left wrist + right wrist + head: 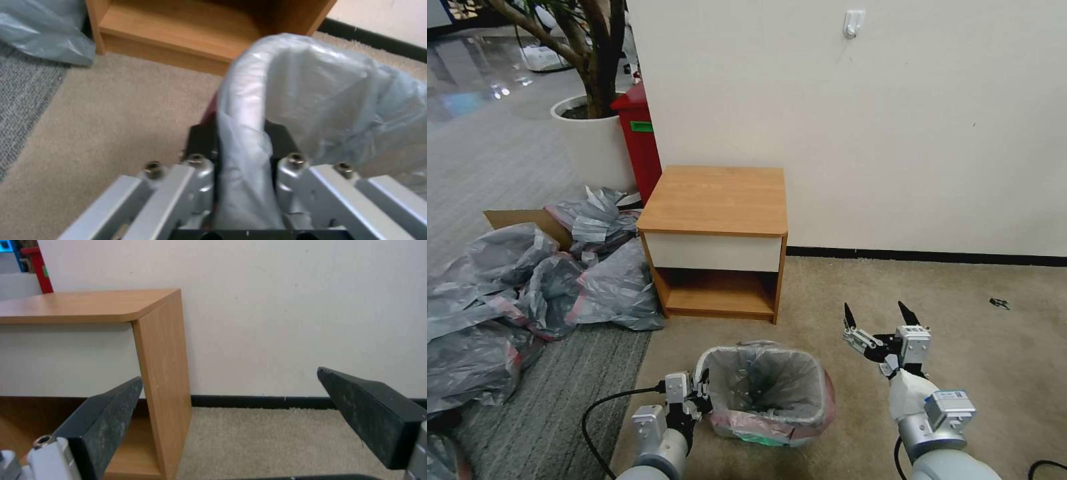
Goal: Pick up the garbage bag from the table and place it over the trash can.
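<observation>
Now the garbage bag (764,383) sits in the trash can (740,437), its grey film folded over the rim w/ the pink-red band down the outside. The can is on the carpet, just in front of the nightstand (715,200), whose tabletop is bare. Left pincer (702,393) is at the can's left rim, clamped on the bag-covered edge; left wrist view shows film & rim running between the fingers (202,141). Right pincer (880,313) hangs above the carpet, right of the can & apart from it, fingers (106,416) spread wide w/ nothing between. Heap of grey bags (527,293) lies left of the nightstand.
</observation>
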Robot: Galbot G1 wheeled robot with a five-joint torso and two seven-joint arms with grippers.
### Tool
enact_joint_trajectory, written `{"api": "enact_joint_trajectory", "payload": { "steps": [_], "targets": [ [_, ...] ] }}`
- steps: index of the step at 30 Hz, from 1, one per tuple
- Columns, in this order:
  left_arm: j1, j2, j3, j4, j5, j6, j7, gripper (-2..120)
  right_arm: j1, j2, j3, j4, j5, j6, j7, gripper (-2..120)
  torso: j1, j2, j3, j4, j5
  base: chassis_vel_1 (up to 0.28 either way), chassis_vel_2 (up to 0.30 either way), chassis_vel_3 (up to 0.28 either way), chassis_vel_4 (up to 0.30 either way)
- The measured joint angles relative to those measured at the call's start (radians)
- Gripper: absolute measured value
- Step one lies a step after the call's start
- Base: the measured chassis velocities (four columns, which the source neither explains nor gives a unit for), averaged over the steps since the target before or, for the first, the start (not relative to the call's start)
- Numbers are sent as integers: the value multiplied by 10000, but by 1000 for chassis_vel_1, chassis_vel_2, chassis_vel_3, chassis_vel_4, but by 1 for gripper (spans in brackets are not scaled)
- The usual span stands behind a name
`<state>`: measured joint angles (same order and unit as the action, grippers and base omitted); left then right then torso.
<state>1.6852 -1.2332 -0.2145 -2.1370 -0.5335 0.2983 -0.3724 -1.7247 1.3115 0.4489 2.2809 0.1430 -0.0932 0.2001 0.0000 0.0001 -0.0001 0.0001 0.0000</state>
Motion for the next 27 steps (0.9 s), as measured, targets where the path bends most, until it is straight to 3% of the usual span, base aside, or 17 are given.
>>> {"api": "enact_joint_trajectory", "payload": {
  "steps": [5,9,11,22,26,27],
  "targets": [
    [47,52,-47,1,152,-19,29,44,32,47,-33,-69,-20,-40,114,100,0,0,1,-1,0,0,0,0,0],
    [75,66,-105,-88,230,-29,33,54,28,57,-75,-69,-19,-45,121,100,0,0,0,-1,0,0,0,0,0],
    [135,69,-190,-212,289,-31,33,66,49,45,-114,-88,-14,-65,177,100,0,0,0,-1,0,0,0,0,0],
    [401,171,-709,-833,619,-72,42,99,10,-21,-121,-115,682,-186,355,100,0,0,0,0,0,0,0,0,0],
    [566,222,-1220,-992,1707,-842,415,100,-244,126,-127,-246,839,273,336,100,0,0,0,-1,0,0,0,0,0],
    [659,251,-1421,-971,2342,-1441,653,100,-363,217,-150,-376,832,610,336,100,0,0,0,0,-1,0,0,0,0]
  ]
}}
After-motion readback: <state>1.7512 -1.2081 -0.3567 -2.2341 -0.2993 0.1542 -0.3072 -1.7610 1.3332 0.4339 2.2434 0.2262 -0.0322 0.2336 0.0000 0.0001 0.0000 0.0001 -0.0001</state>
